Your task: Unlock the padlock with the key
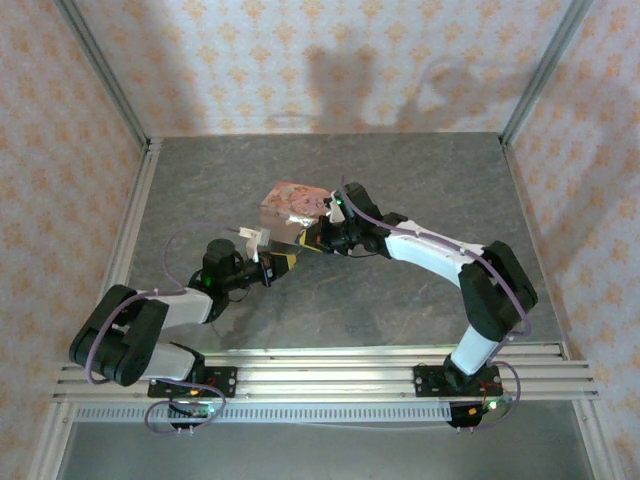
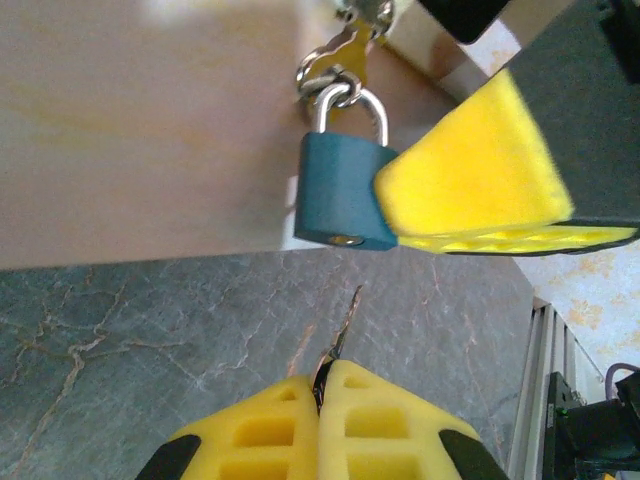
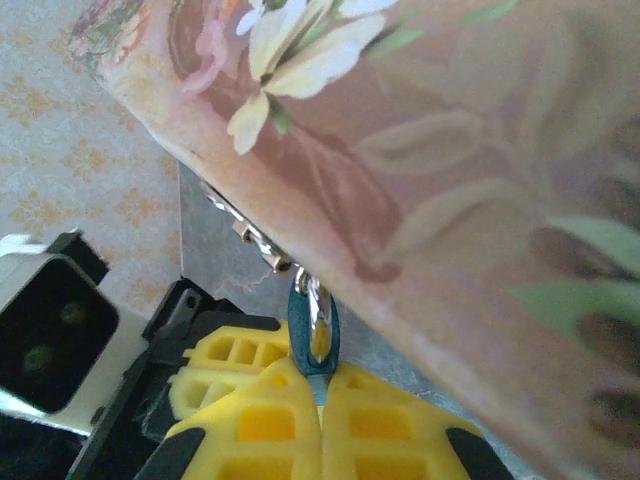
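Observation:
The small teal padlock (image 2: 340, 200) hangs by its silver shackle from the latch of a pink floral tin (image 2: 150, 120). My right gripper (image 3: 320, 385) is shut on the padlock (image 3: 298, 325), and one of its yellow fingers (image 2: 470, 185) presses on the padlock's right side. My left gripper (image 2: 322, 375) is shut on the key (image 2: 345, 320). The key's thin blade points up toward the brass keyhole on the padlock's underside, a short gap below it. In the top view both grippers meet at the tin's (image 1: 290, 205) near edge, left gripper (image 1: 278, 262) and right gripper (image 1: 312, 240).
The tin stands mid-table on the grey marbled surface (image 1: 400, 180). Patterned walls enclose the back and sides. The aluminium rail (image 1: 330, 380) with the arm bases runs along the near edge. Bare table lies right and behind the tin.

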You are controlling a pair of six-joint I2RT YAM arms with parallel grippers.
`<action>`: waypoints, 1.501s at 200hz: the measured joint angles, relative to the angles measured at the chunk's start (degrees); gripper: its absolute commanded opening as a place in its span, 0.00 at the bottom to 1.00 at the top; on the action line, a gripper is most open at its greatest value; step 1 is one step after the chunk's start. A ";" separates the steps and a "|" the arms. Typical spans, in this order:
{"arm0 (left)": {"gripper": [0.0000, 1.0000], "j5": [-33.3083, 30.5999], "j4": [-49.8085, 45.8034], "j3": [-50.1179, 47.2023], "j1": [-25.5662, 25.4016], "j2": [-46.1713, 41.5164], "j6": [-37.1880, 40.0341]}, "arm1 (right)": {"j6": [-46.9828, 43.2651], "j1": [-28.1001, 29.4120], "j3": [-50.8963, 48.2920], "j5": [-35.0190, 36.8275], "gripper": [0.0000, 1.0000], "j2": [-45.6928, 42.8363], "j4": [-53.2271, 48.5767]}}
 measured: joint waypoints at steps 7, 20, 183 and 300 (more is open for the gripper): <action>0.00 0.13 0.68 0.00 0.17 0.74 -1.46 | 0.22 0.00 -0.22 0.00 0.00 0.00 0.42; 0.00 0.39 2.19 0.00 0.42 2.05 -4.17 | 0.70 0.00 -0.90 0.09 0.00 0.00 1.40; 0.00 3.56 11.13 -0.85 2.78 7.26 -18.78 | 3.65 0.02 -7.48 3.02 0.00 0.00 9.01; 0.00 -0.39 -20.11 -0.61 2.86 -14.43 -4.81 | -6.64 0.61 -11.26 16.33 0.09 1.31 3.89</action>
